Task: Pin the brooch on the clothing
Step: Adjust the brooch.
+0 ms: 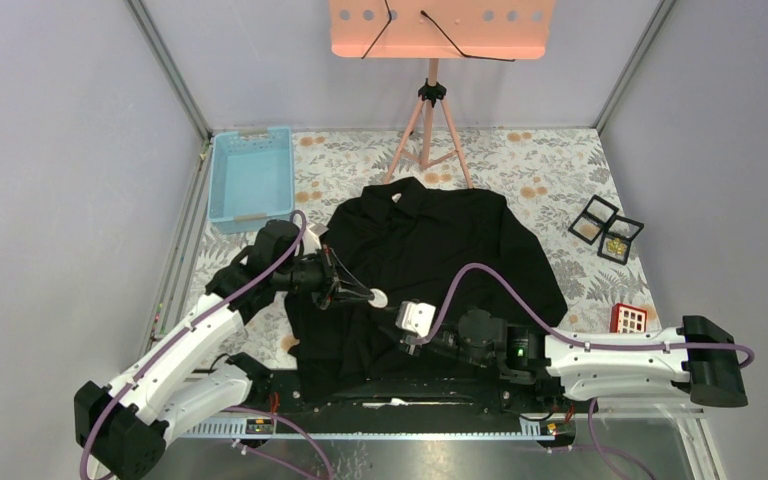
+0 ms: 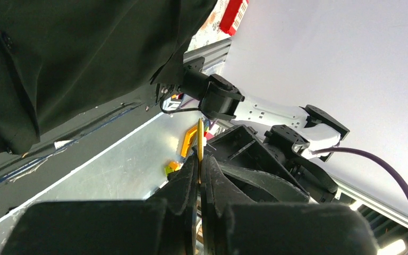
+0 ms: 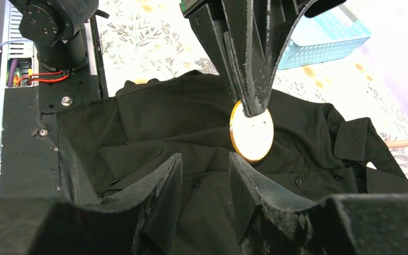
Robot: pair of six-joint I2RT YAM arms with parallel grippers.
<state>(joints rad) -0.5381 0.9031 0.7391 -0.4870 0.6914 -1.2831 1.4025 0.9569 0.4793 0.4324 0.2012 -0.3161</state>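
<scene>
While the left hand (image 1: 367,295) pinches the brooch (image 3: 252,134) above the clothing (image 1: 440,240), the half-open right hand (image 3: 205,160) should approach its rim squarely.

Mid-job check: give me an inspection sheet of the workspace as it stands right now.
Surface: floral table cover, lying flat.
Job's things: black shirt spread in the middle, rumpled; round gold-rimmed brooch held over it, not yet pinned.
Clutter: blue basket far left; black trays far right; red block by the right arm.
Hands: left hand shut on the brooch; right hand open, empty, facing the brooch, apart from it.
Cables: purple cable along each arm, the right one arching over the shirt; no snag seen.
Surroundings: pink music stand behind the shirt; grey walls.
</scene>
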